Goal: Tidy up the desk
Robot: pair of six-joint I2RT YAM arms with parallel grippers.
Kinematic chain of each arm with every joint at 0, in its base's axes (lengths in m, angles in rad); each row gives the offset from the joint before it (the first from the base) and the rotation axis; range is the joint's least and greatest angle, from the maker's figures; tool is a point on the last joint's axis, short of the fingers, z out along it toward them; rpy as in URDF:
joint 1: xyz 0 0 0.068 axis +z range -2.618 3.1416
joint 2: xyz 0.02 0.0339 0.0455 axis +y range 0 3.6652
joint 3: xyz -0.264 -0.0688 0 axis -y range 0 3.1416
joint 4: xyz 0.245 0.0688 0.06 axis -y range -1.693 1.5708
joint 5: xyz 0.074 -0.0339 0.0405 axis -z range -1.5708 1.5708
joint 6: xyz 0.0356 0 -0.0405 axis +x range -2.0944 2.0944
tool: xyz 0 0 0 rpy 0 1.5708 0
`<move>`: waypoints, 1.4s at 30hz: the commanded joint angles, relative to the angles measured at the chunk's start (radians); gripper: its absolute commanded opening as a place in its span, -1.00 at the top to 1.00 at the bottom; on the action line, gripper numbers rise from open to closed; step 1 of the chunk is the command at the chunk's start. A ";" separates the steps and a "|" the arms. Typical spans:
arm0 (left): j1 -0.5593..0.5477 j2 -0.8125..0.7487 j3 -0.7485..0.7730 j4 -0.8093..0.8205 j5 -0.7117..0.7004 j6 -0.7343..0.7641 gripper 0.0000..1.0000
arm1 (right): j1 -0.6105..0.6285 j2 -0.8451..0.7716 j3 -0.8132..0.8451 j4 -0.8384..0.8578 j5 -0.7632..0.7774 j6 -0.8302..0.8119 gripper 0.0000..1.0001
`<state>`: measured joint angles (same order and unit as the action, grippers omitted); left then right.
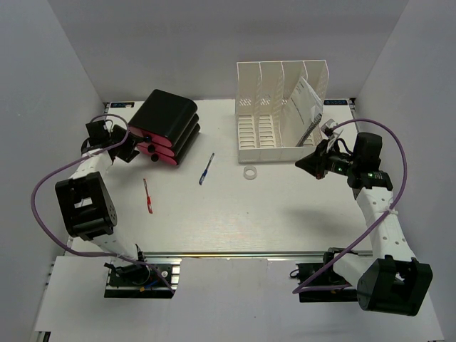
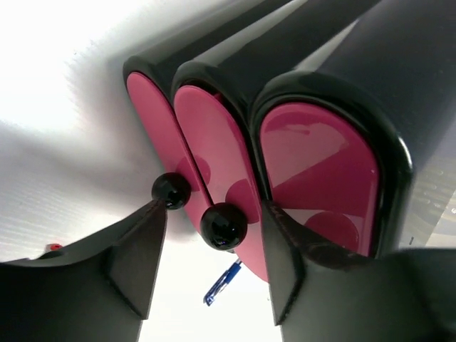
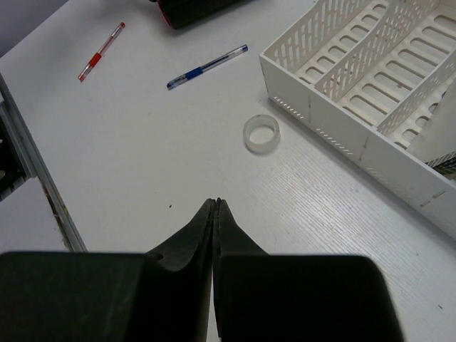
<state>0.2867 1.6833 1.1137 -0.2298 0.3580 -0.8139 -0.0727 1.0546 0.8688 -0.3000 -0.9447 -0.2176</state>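
The white desk (image 1: 271,214) has a silver rail (image 1: 235,254) along its near edge. A black drawer unit (image 1: 167,125) with pink drawer fronts (image 2: 320,171) lies at the back left. My left gripper (image 1: 132,148) is open at its front, with the jaws either side of the middle drawer's black knob (image 2: 224,226) and apart from it. A blue pen (image 1: 206,169), a red pen (image 1: 148,196) and a clear tape ring (image 1: 250,172) lie loose on the desk. My right gripper (image 1: 313,164) is shut and empty, above the desk to the right of the ring (image 3: 261,133).
A white slotted file rack (image 1: 281,110) stands at the back right with papers (image 1: 305,100) in its right slot; its front wall (image 3: 356,135) is close to my right gripper (image 3: 216,201). Grey walls enclose three sides of the desk.
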 commanded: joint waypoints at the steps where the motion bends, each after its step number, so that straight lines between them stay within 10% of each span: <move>1: -0.001 -0.048 -0.004 0.034 0.027 0.001 -0.28 | -0.006 0.001 0.006 -0.005 -0.005 -0.012 0.98; 13: -0.001 -0.166 -0.107 -0.016 -0.056 0.012 0.48 | -0.006 0.004 0.002 -0.005 -0.006 -0.012 0.98; 42: 0.008 -0.074 -0.307 0.452 0.179 -0.113 -0.17 | -0.006 0.024 0.002 -0.011 0.003 -0.028 0.98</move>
<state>0.2890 1.5997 0.8169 0.1616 0.5106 -0.9226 -0.0727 1.0744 0.8688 -0.3126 -0.9413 -0.2237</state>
